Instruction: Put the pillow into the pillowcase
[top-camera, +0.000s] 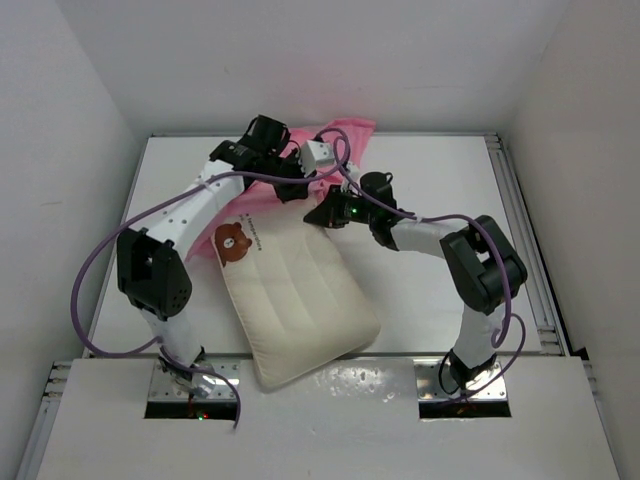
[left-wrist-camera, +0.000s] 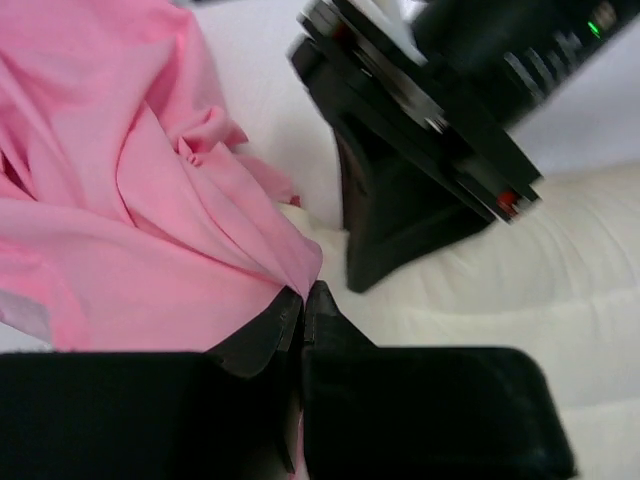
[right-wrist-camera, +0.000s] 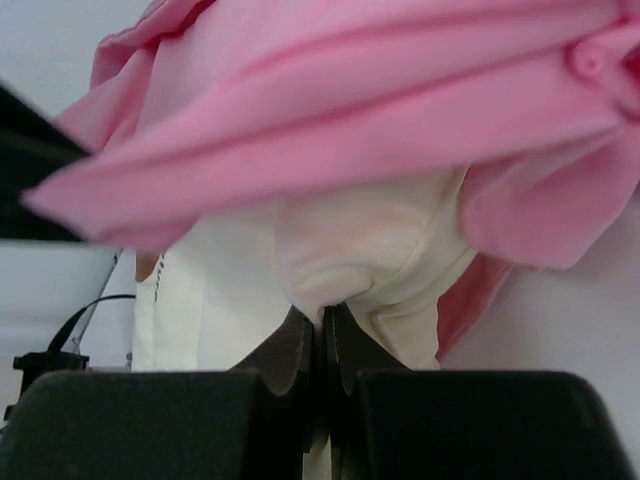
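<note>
The cream pillow (top-camera: 300, 300) lies diagonally on the table, its bear mark (top-camera: 233, 244) at the upper left. The pink pillowcase (top-camera: 338, 133) is bunched at the pillow's far end. My left gripper (top-camera: 292, 190) is shut on a fold of the pillowcase (left-wrist-camera: 150, 220), right beside the pillow (left-wrist-camera: 520, 290). My right gripper (top-camera: 322, 215) is shut on the pillow's far corner (right-wrist-camera: 340, 260), with the pillowcase (right-wrist-camera: 380, 90) draped just above it. The right gripper also shows in the left wrist view (left-wrist-camera: 430, 120), close by.
The white table (top-camera: 440, 180) has a metal rail (top-camera: 525, 240) along its right edge and white walls on three sides. A purple cable (top-camera: 90, 270) loops left of the left arm. The pillow's near corner overhangs the front ledge (top-camera: 400, 400).
</note>
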